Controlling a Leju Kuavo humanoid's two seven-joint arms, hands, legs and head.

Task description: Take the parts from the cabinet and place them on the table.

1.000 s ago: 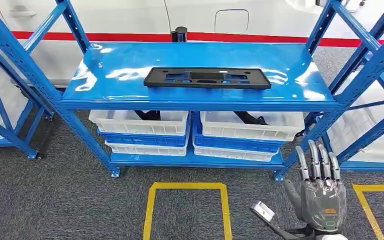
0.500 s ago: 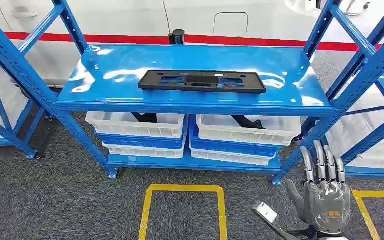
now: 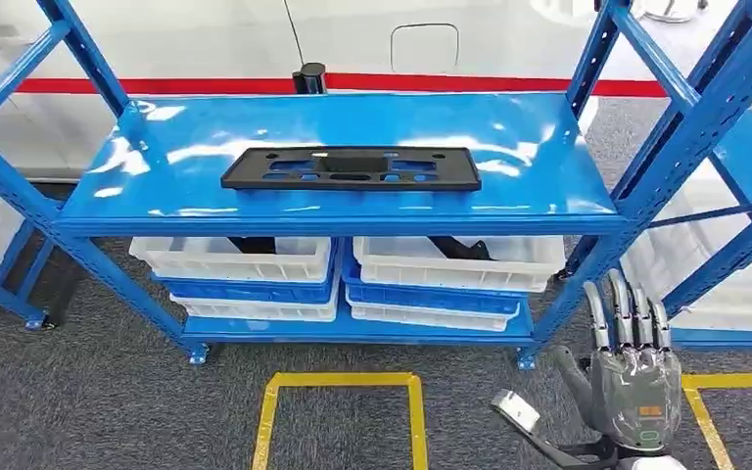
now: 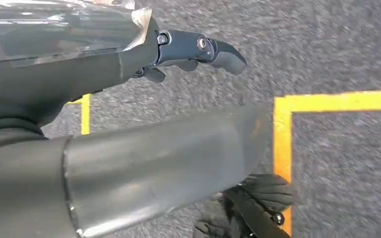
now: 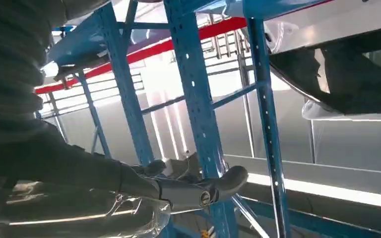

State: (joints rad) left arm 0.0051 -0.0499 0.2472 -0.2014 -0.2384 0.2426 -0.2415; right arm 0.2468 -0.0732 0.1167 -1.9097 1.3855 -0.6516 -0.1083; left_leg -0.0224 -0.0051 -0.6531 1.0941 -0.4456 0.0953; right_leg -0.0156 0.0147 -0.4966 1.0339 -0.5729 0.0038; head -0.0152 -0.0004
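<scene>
shelf (image 3: 548, 186) of blue steel, glossy, bounded by a front lip and by slanted blue uprights (image 3: 690, 122) at both sides. black part (image 3: 351, 167), flat and long with cut-out slots, lying flat on the shelf's middle, parallel to the front lip. bare blue surface all around it: about as much to the right as to the left, a band behind, a narrower strip in front. nothing touching the part.

below, white bins (image 3: 235, 258) stacked with blue ones on the lower level, side by side; dark pieces inside, half hidden under the shelf, too cut off to name.

right hand (image 3: 632, 377) low at the right, well apart from the part, held upright with fingers (image 3: 615, 311) straight and apart, holding nothing. thumb out to the left. in the right wrist view, same hand (image 5: 178, 186) against blue uprights, nothing between the fingers.

left hand (image 4: 188, 49) seen in the left wrist view over the floor, dark fingertip stretched out; rest hidden behind the arm's cover, so cannot tell whether spread or curled.

grey carpet (image 3: 98, 411) underfoot, yellow tape outlines (image 3: 338, 380) marked on it in front of the rack. side of a white car with a red stripe (image 3: 509, 84) behind. more blue racking at the right edge, cut off.
</scene>
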